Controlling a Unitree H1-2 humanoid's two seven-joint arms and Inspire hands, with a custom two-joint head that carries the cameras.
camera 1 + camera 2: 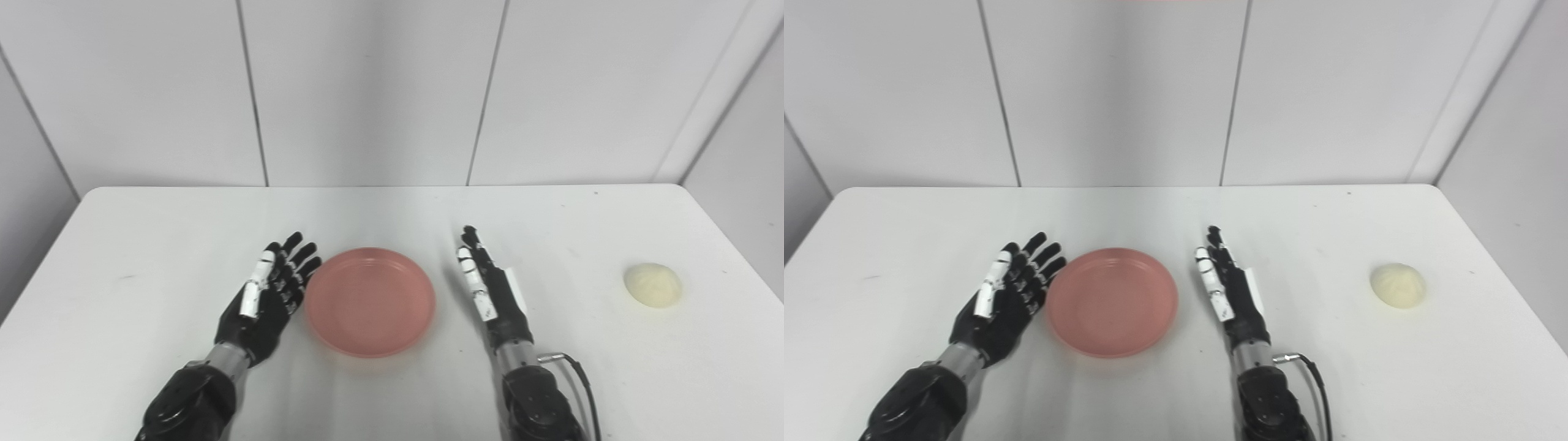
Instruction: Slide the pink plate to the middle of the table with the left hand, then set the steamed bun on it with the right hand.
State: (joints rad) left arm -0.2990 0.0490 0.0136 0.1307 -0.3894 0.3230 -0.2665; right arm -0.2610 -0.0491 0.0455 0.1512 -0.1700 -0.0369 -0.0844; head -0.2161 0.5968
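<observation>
Left hand (264, 300) open beside pink plate (370, 301); right hand (490, 288) open, steamed bun (653, 285) well apart on table (153, 245).

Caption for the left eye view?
Open left hand beside pink plate; right hand open; steamed bun far right.

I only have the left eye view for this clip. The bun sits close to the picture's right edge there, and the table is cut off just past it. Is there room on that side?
Observer: Yes. In the right eye view the bun lies further from the picture's edge, with a wider strip of bare table showing to its right.
Operator: Anything else there that I am missing?
Observer: Only a thin pinkish band along the very top edge, above the wall panels. I cannot tell what it is.
</observation>
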